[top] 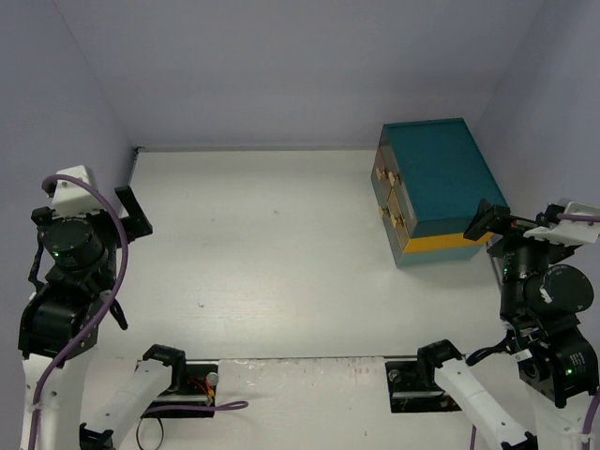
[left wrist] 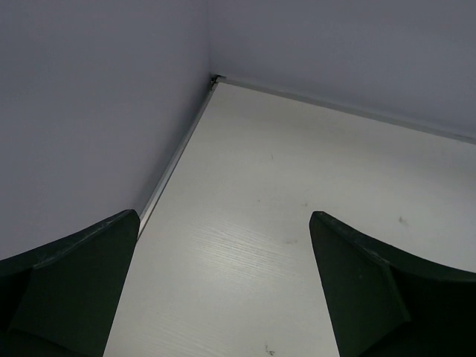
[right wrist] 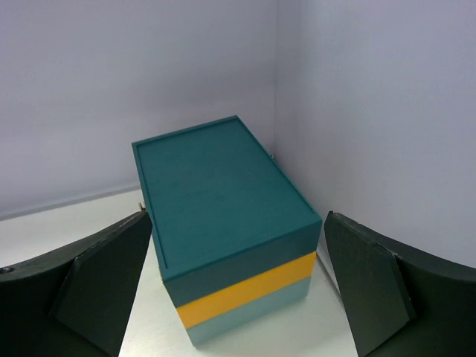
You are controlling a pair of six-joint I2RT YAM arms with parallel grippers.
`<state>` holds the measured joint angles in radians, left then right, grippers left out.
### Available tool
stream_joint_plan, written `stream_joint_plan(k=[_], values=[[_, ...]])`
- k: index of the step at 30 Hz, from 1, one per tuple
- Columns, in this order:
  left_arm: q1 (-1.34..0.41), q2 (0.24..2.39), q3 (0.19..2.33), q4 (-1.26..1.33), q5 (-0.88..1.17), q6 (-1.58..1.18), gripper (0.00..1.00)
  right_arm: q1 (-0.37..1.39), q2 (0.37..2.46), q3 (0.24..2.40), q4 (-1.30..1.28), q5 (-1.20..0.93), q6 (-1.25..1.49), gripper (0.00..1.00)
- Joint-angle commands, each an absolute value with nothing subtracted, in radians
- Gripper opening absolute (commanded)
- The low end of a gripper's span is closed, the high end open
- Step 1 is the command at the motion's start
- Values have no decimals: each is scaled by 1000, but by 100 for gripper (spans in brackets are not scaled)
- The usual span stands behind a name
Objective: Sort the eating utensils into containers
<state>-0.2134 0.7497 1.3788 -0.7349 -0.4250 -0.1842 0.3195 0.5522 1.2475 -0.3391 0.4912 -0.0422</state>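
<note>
A pale surface (top: pixel 281 262) shows no eating utensils, so their place relative to either hand cannot be told. A teal chest (top: pixel 433 183) stands far right. The left hand (left wrist: pixel 223 290) and right hand (right wrist: pixel 238 290) hover with fingers apart, empty. Such thin plastic is likely light and slippery, so pinch mid-handle.

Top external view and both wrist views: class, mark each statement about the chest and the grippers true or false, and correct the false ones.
1. The teal chest stands toward the far right of the table. True.
2. The right gripper is shut on the chest. False: its jaws stand open and hold nothing; the chest lies ahead of them.
3. The left gripper is open, with bare table showing between its fingers. True.
4. The chest is red all over. False: it is teal, with a yellow band near its base.
</note>
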Motion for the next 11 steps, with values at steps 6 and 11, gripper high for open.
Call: stream_joint_plan(k=[6,11], values=[[-206,716,1347,-755,-443,-186,97,319,538,1236,-287,434,-52,100],[-206,710,1350,-774,-442,-196,97,319,534,1233,-285,362,-51,100]])
